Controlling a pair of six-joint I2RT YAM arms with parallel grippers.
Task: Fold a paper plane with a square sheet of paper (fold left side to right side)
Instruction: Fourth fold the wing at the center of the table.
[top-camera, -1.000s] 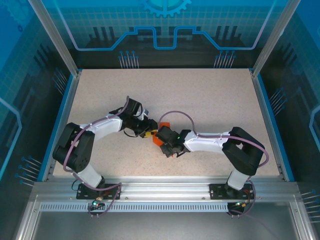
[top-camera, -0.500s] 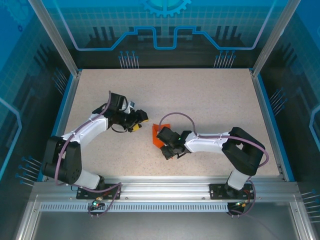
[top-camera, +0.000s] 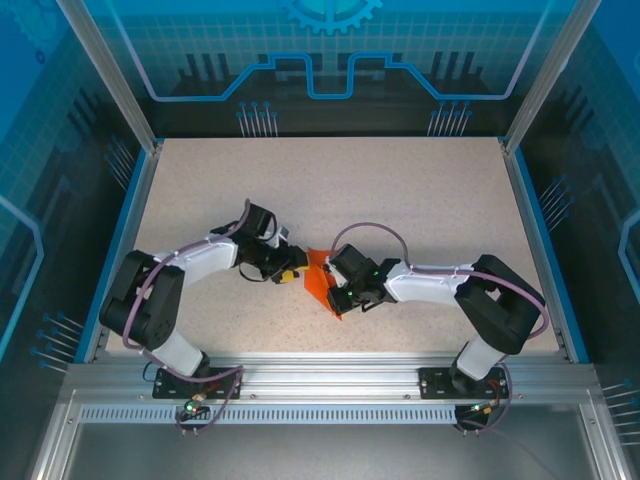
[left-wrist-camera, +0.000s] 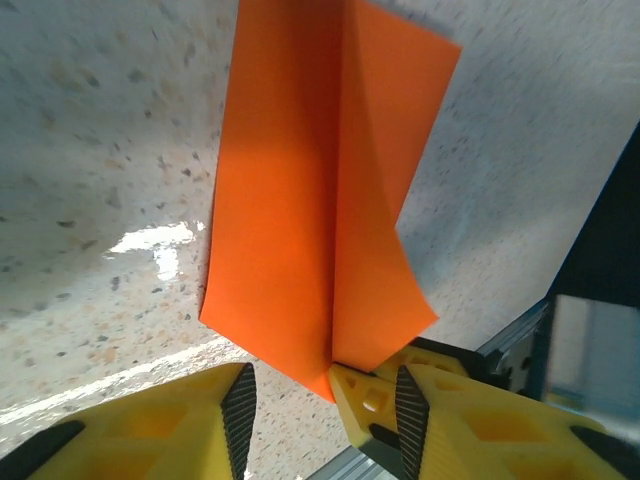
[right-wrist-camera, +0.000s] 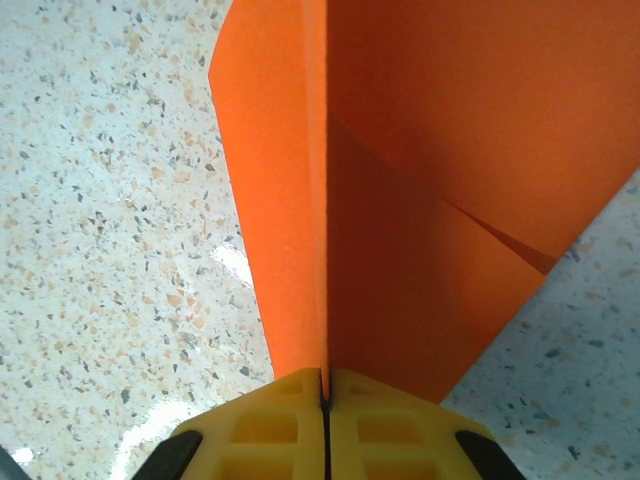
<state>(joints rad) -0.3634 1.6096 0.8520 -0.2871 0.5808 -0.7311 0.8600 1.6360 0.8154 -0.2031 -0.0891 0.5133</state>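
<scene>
The table (top-camera: 400, 190) has a pale, speckled stone-look top with blue strips along its left and right edges and a metal rail (top-camera: 330, 368) along the near edge. An orange sheet of paper (top-camera: 320, 283) sits near the middle, slightly toward the near edge. It is creased down its centre, and its flaps stand up rather than lying flat.
</scene>
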